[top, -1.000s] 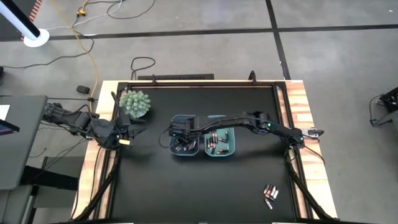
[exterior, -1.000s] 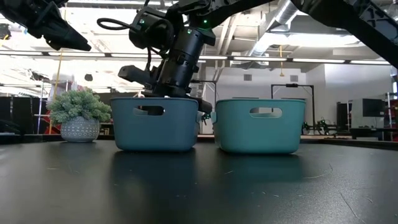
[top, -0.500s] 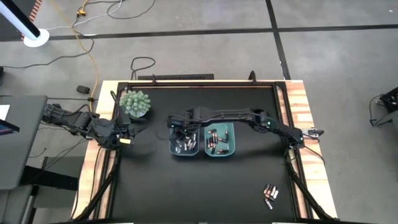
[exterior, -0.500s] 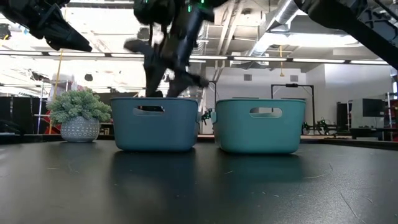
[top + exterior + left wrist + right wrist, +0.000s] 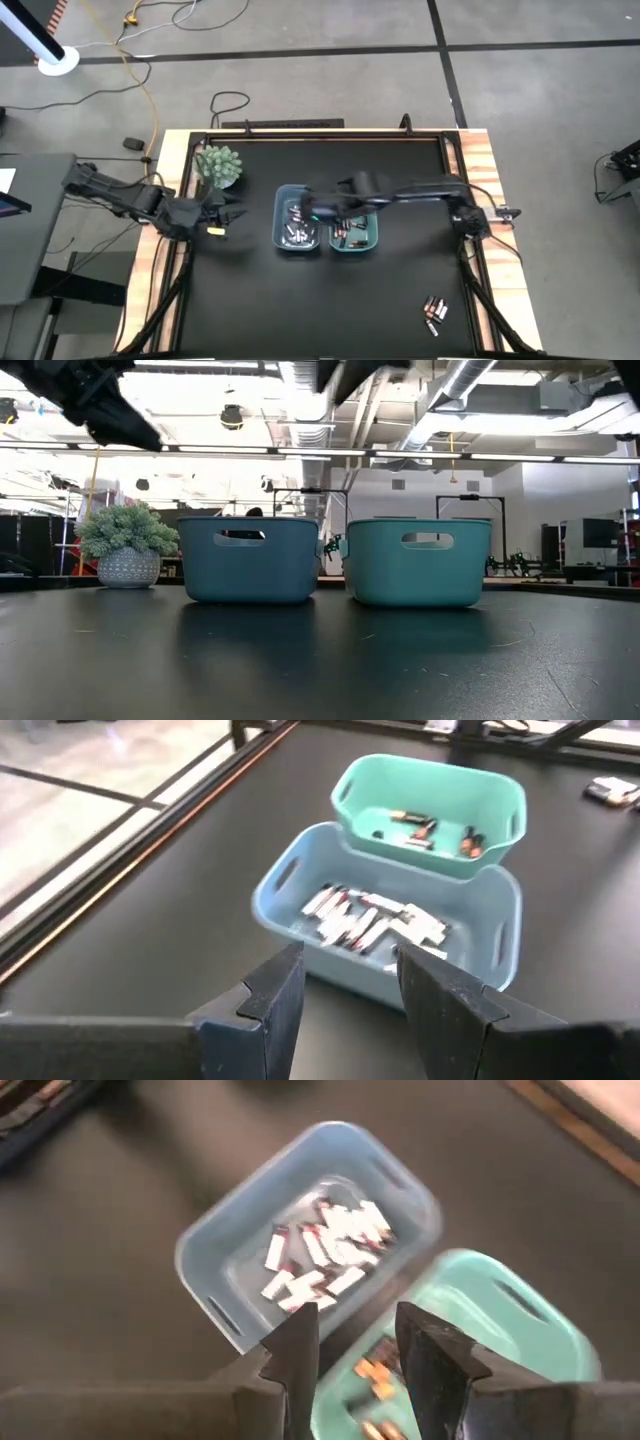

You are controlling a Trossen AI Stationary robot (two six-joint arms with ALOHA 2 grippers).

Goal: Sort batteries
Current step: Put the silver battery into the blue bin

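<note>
Black tabletop (image 5: 300,300) with wood edges fills the high view, two bins side by side at its middle: blue bin (image 5: 297,219) holding the silvery-white batteries (image 5: 370,916), teal bin (image 5: 358,228) touching it and holding the dark copper-ended batteries (image 5: 420,826); split looks like the sort in progress, one type per bin. Right arm reaches across from the right edge, right hand (image 5: 318,207) blurred above the seam between the bins; the right wrist view looks down past its fingers (image 5: 295,1350), which stand a little apart with nothing between them, so empty, probably heading off for another pickup. Left arm is moving at the left edge of the tabletop, left hand (image 5: 222,212) just beside the blue bin's outer side, pointed at both bins; fingers apart, nothing held. Small potted plant (image 5: 217,166) sits at the far left corner, near the left arm, not in the way of the bins. Loose batteries (image 5: 434,312) lie unsorted at the near right corner of the tabletop, well apart from the bins, likely the next source. Path from there to the bins is bare black surface; only the bin walls need clearing. Low view shows both bins upright, contents hidden by their walls.
</note>
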